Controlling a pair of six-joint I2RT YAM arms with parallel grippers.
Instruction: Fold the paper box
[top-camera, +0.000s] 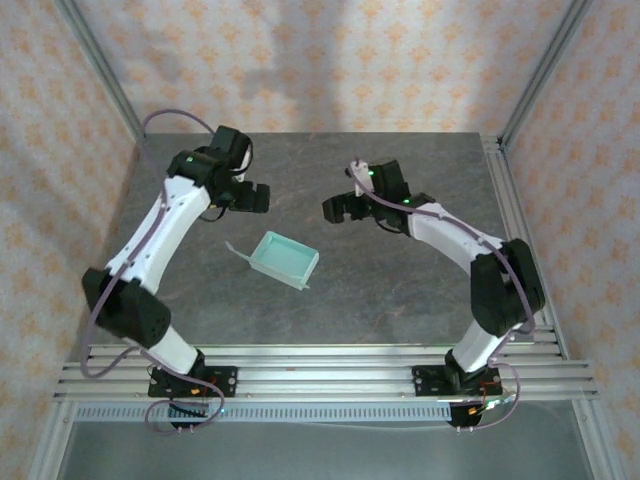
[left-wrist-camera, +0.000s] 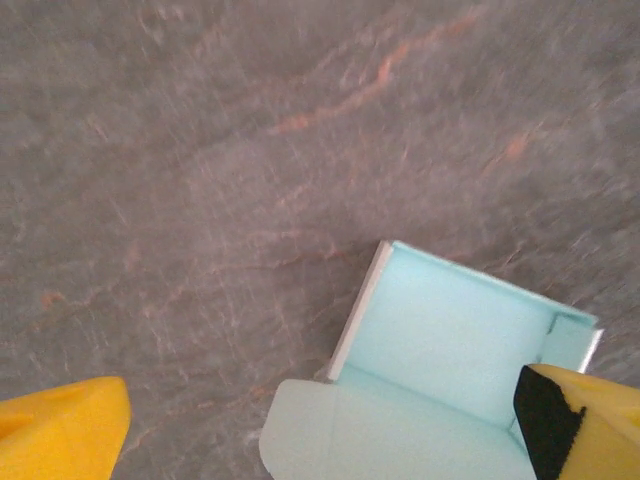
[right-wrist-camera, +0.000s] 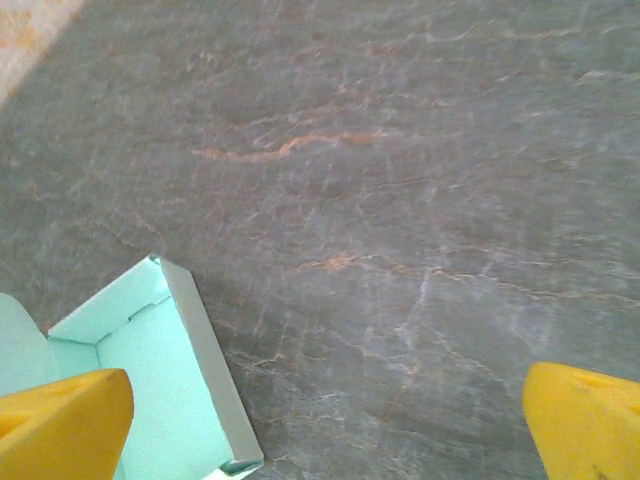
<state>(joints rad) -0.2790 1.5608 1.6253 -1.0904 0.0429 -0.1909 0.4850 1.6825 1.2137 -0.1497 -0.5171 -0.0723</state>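
Mid-fold: the paper box (top-camera: 285, 258) sits near the middle of the dark worktop (top-camera: 400, 290), apparently raised into a shallow open tray, one rounded flap (left-wrist-camera: 330, 430) still lying out at its left end. The left arm (top-camera: 160, 225) and right arm (top-camera: 440, 230) hover on the far side of it, one to each side, both sets of jaws spread wide and holding nothing. The walls look done and the flap seems the step outstanding. The next move likely calls for the right jaws to descend on the tray while the left stays clear.
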